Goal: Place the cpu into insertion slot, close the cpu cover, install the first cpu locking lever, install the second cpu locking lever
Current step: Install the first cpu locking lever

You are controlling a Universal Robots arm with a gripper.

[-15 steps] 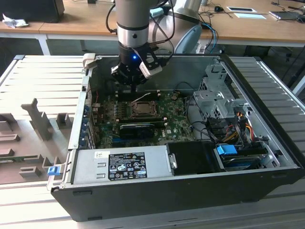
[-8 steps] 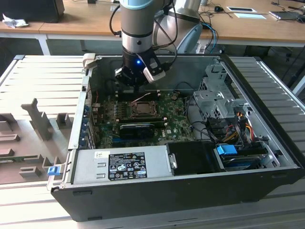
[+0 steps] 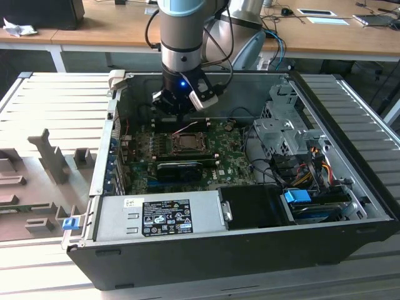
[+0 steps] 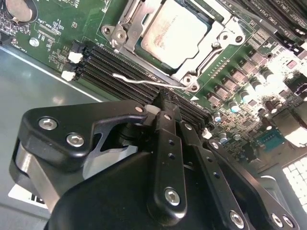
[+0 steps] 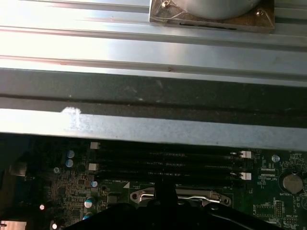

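Black tool [image 4: 163, 103], fingers pressed together, hides part of lever [image 4: 144, 81] beside covered cpu [image 4: 175, 31]

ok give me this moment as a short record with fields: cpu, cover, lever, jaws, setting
cpu: seated in the insertion slot, metal face up
cpu cover: down around the cpu
locking lever: thin wire lever beside the slot, right at the gripper's tip
gripper: low over the motherboard, jaws shut together at the lever
setting: open computer case on a slatted table
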